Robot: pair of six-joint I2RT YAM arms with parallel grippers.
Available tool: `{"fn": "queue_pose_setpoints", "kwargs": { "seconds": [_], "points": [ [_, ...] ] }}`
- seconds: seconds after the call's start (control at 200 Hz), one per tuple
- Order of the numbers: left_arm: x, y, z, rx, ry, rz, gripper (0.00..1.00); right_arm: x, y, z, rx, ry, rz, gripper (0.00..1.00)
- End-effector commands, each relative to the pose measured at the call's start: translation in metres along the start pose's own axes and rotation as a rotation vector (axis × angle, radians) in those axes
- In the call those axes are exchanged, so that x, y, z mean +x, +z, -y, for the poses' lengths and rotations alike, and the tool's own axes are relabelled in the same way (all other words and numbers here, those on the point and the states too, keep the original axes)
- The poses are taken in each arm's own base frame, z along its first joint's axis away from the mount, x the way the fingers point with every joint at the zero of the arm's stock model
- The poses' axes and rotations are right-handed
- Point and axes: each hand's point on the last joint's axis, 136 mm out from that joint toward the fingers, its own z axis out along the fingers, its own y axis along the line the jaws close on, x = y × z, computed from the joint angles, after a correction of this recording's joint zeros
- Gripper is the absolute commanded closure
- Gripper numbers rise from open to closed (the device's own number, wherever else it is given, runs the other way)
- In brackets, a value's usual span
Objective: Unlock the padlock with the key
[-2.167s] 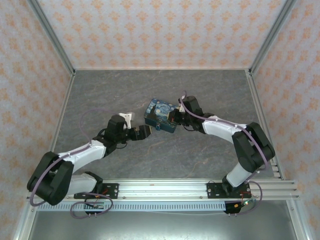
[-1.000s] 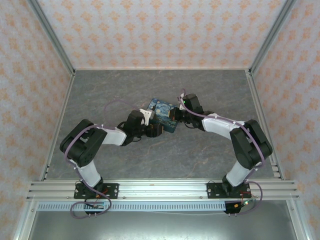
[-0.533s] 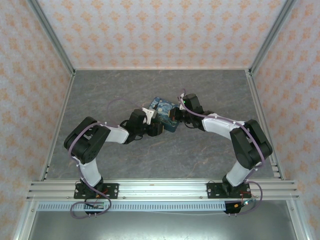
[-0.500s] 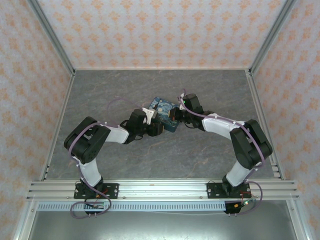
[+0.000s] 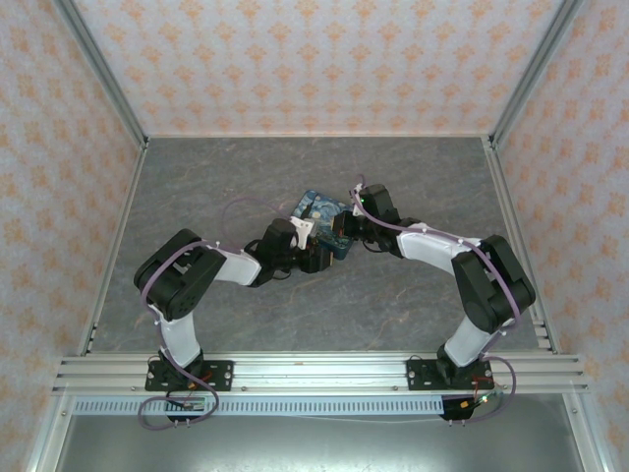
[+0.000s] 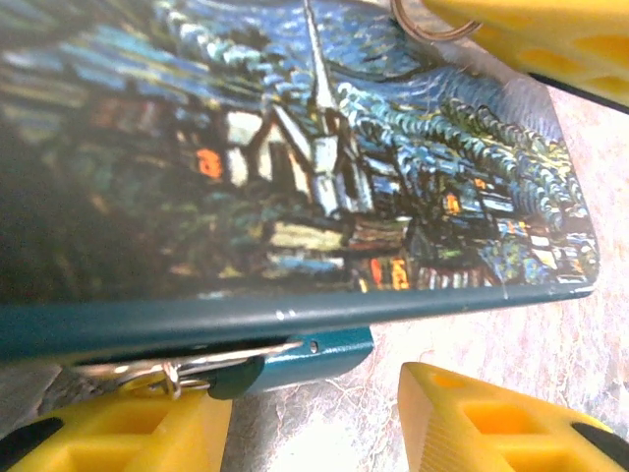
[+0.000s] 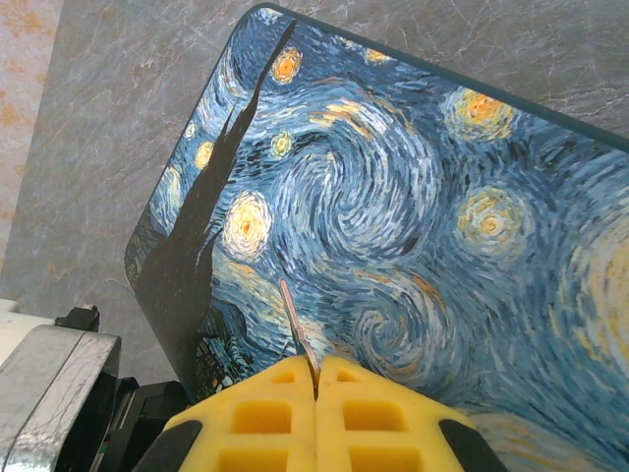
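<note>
The teal-blue latch (image 6: pixel 300 356) hangs under the near edge of the painted box (image 6: pixel 295 147), its metal wire (image 6: pixel 162 372) just above my left finger. My left gripper (image 6: pixel 314 418) is open; the latch sits in the gap close to the left finger and well apart from the right one. In the top view the left gripper (image 5: pixel 319 258) is at the box's (image 5: pixel 319 208) near corner. My right gripper (image 7: pixel 316 379) is shut on a thin metal ring (image 7: pixel 297 329), seen edge-on over the box's lid (image 7: pixel 413 197). The right gripper (image 5: pixel 344 229) is at the box's right side.
The box rests mid-table on the grey stone-patterned top (image 5: pixel 393 295). A metal ring (image 6: pixel 432 25) shows by the right gripper's yellow finger (image 6: pixel 541 34) at the box's far edge. Patterned walls and metal frame posts (image 5: pixel 103 74) enclose the table.
My left arm has swung right and folded in, bringing its gripper up to the box's near corner. The box turned slightly. The right gripper has barely moved.
</note>
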Motion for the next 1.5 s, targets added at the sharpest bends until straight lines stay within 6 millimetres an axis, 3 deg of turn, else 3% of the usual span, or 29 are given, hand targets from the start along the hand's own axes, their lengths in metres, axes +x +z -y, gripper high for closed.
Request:
{"fn": "queue_pose_setpoints", "kwargs": {
  "seconds": [0.0,0.29,0.581,0.751,1.496],
  "points": [
    [-0.013,0.002,0.006,0.019,-0.015,0.045,0.52,0.024,0.005,0.023,0.066,0.030,-0.071,1.00],
    [-0.019,0.000,-0.006,-0.047,-0.046,0.089,0.51,0.023,0.006,0.022,0.062,0.032,-0.069,1.00],
    [-0.016,-0.019,-0.018,-0.115,-0.045,0.113,0.40,0.022,0.004,0.022,0.068,0.031,-0.067,1.00],
    [-0.018,-0.015,-0.021,-0.114,-0.053,0.103,0.40,0.022,0.005,0.021,0.064,0.028,-0.066,1.00],
    [-0.014,0.007,-0.027,-0.097,-0.104,0.083,0.56,0.022,0.006,0.018,0.044,0.045,-0.058,1.00]
  ]
}}
